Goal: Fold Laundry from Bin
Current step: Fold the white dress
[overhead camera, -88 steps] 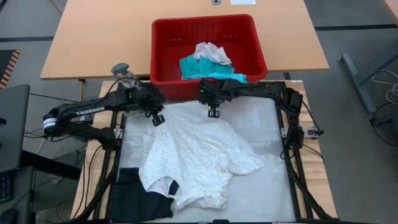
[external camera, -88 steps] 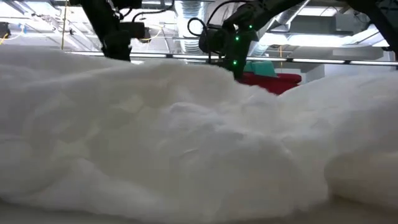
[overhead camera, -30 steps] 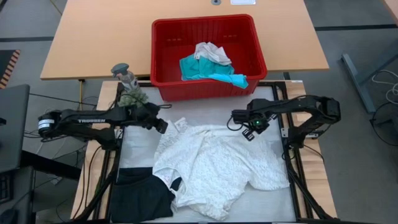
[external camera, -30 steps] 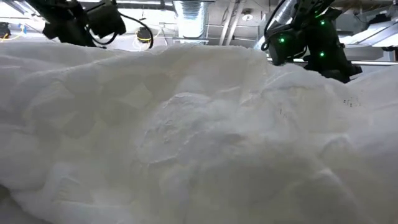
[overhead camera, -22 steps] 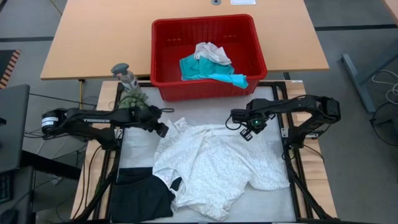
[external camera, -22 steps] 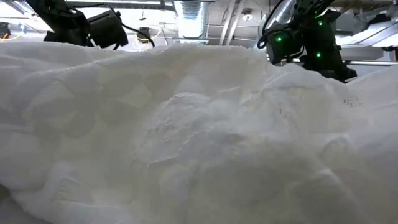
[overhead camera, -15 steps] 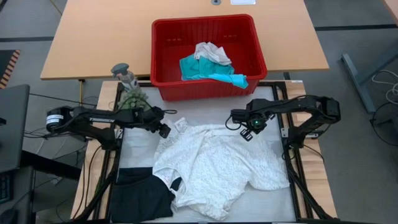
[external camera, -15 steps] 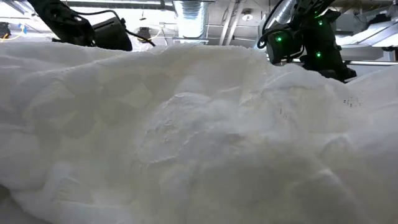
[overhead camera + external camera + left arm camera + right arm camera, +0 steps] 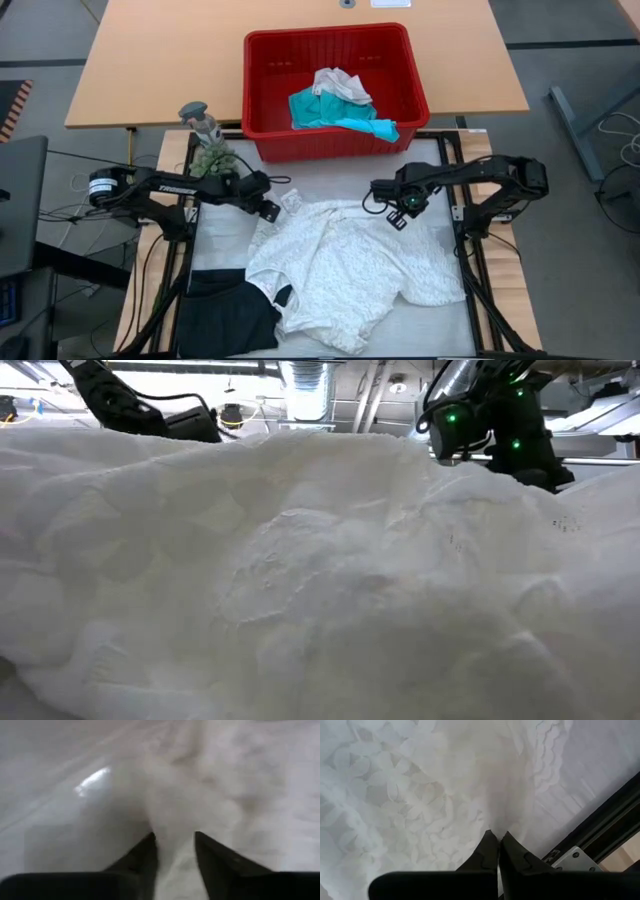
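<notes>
A white lacy garment (image 9: 335, 265) lies spread over the middle of the table and fills the low view (image 9: 320, 580). A black garment (image 9: 225, 312) lies at the near left, partly under the white one. The red bin (image 9: 262, 95) stands beyond the far edge and holds teal (image 9: 335, 112) and white (image 9: 340, 85) laundry. My left gripper (image 9: 270, 211) is low at the white garment's far left corner, its fingers (image 9: 150, 851) apart with a ridge of cloth (image 9: 175, 827) between them. My right gripper (image 9: 397, 216) is shut at the garment's far right edge. My left gripper comes slanting down from the table's left, one finger on each side of the garment's far left corner (image 9: 174, 840). Whether the fingers touch the cloth I cannot tell. My right gripper (image 9: 496, 836) is above the lace (image 9: 492, 822) by the garment's far right edge with nothing between its two fingertips, pointing down from above. The cloth below it lies on the table.
A small green plant (image 9: 212, 158) and a grey figure (image 9: 197, 117) stand at the table's far left corner, close behind my left arm. Black frame rails (image 9: 470, 265) run along the table's sides. A wooden table (image 9: 160, 60) bears the bin.
My left gripper has sunk and gone toward the table's near edge, onto the white garment's far left corner. The garment has shifted a little toward the table's right edge.
</notes>
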